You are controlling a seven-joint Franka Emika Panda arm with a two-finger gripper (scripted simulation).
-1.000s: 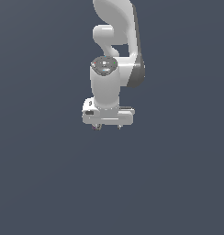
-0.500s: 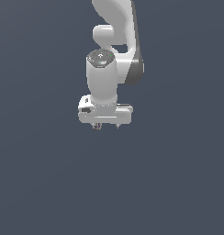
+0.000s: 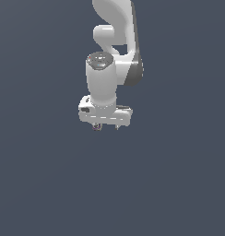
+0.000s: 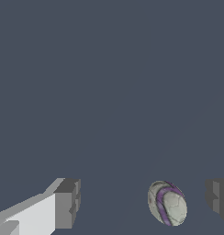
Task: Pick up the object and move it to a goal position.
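The object [image 4: 167, 203] is a small grey egg-shaped ball with a purple stripe. In the wrist view it lies between my fingers, nearer one finger [image 4: 218, 200] than the other [image 4: 67, 203], and touches neither. My gripper [image 4: 142, 202] is open wide and empty. In the exterior view the white arm hangs over the scene. The gripper [image 3: 107, 126] points down beneath the hand, and only a small dark speck of the object [image 3: 97, 127] shows under it.
The ground is a plain dark grey-blue surface [image 3: 179, 184] in both views. No goal marker or other object shows.
The arm and hand have shifted slightly toward the exterior view's left and a little higher in the picture. The last half second shows almost no movement.
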